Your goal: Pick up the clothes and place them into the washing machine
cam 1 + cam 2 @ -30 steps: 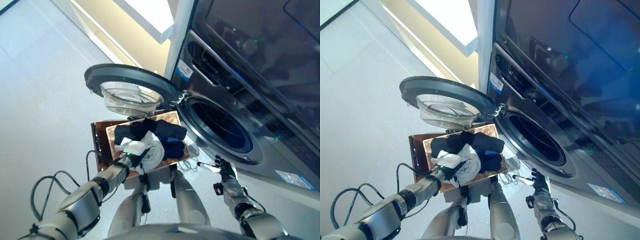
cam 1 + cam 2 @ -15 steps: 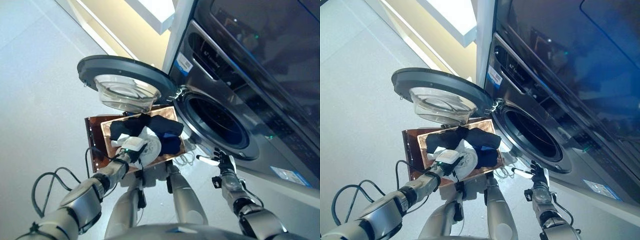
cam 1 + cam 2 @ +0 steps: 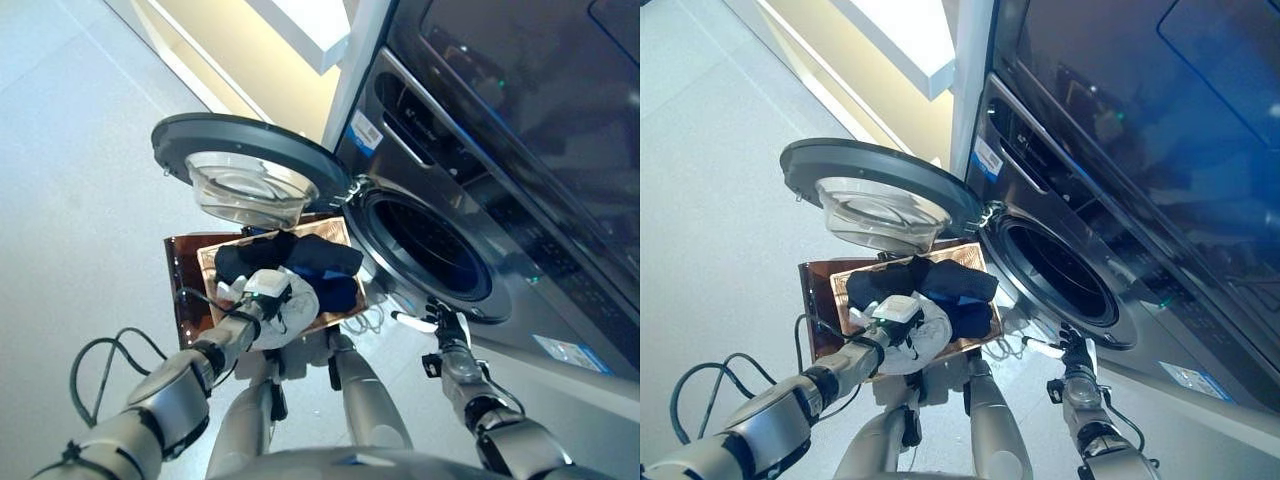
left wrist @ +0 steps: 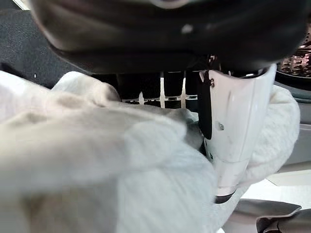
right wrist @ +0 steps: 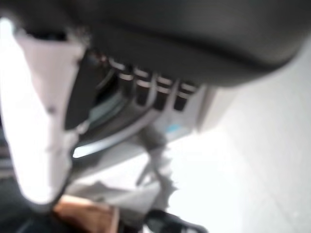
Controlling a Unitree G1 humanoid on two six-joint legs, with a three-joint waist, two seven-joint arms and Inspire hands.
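**White Garment in Left Hand, Drum Open and Waiting**

While the washer door (image 3: 245, 160) stands swung wide, the entry reads as follows.

Washing machine (image 3: 480, 180): front-loader, round drum opening (image 3: 425, 245) dark and unobstructed; no laundry visible inside.

Basket (image 3: 185, 290): tan wicker, on a glossy dark-brown stand just below the open door, beside the drum mouth. Holds the clothes: a dark navy garment (image 3: 300, 260) bunched across the middle, and a white garment (image 3: 925, 335) at the near edge.

Left hand (image 3: 262, 295): on the white garment. In the left wrist view, pale cloth fills the space under the fingers (image 4: 160, 90) and the white-covered thumb presses into it, so the hand reads as clamped on the cloth.

Right hand (image 3: 445, 330): hanging low in front of the machine, below the drum rim, holding nothing; fingers relaxed and apart.

Risks, as judged: the grip looks shallow, so the cloth may slip free on the lift. A trailing fold may drag the navy garment out of the basket, or catch on the door's glass bowl (image 3: 245, 190), which overhangs the basket. The garment may drape over the drum rim instead of falling inside.
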